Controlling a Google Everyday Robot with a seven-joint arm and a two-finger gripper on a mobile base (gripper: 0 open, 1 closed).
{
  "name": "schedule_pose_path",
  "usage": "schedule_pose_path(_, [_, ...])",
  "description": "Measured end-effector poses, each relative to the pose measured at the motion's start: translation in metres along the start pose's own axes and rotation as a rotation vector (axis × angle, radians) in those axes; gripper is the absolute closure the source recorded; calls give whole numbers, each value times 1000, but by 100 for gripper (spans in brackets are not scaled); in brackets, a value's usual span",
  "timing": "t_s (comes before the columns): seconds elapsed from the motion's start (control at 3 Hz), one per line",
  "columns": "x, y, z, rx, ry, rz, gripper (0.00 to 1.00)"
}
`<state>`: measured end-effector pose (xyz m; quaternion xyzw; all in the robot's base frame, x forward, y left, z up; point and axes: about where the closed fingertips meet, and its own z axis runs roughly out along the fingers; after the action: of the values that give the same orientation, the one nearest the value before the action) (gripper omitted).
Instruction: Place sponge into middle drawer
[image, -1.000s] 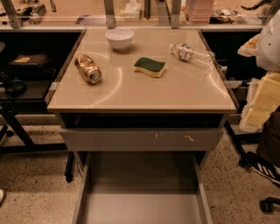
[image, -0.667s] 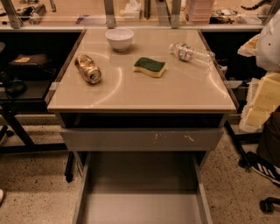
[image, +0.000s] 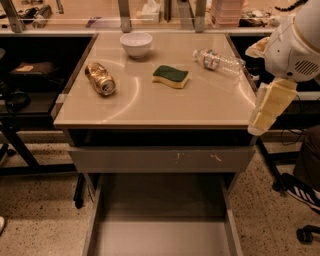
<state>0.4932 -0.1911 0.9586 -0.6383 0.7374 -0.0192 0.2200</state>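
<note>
Speckled flooring surrounds a beige-topped table (image: 150, 107) seen from the front and slightly above, with dim shelving and clutter behind it. On the tabletop, the sponge (image: 171, 76) lies flat with its dark green side up and its yellow foam edge showing. It sits a little behind the centre, touching nothing. A white bowl (image: 136, 44) stands upright near the back edge, behind and to the left of the sponge. A dented gold can (image: 100, 78) lies on its side to the left. A clear plastic bottle (image: 219, 61) lies on its side near the back right corner. Under the tabletop is a grey front panel (image: 160, 159) with white scuff marks. Below it, the middle drawer (image: 160, 220) is pulled out, its flat grey floor bare. The robot's white arm (image: 295, 42) is at the right edge, and its pale gripper (image: 260, 122) hangs just beside the table's front right corner, well apart from the sponge. It is spread fully open.
</note>
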Motion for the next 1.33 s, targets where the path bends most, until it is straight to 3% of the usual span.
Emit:
schedule_pose_path(0.33, [0,0,0,0,0,0,0])
schedule_pose_path(0.67, [1,-15,20,9,-21,20,0])
schedule_pose_path(1.0, [-2,-42,48,32,-97,57,0])
schedule_pose_path(1.33, [-11,-81,83,52,-256,120,0])
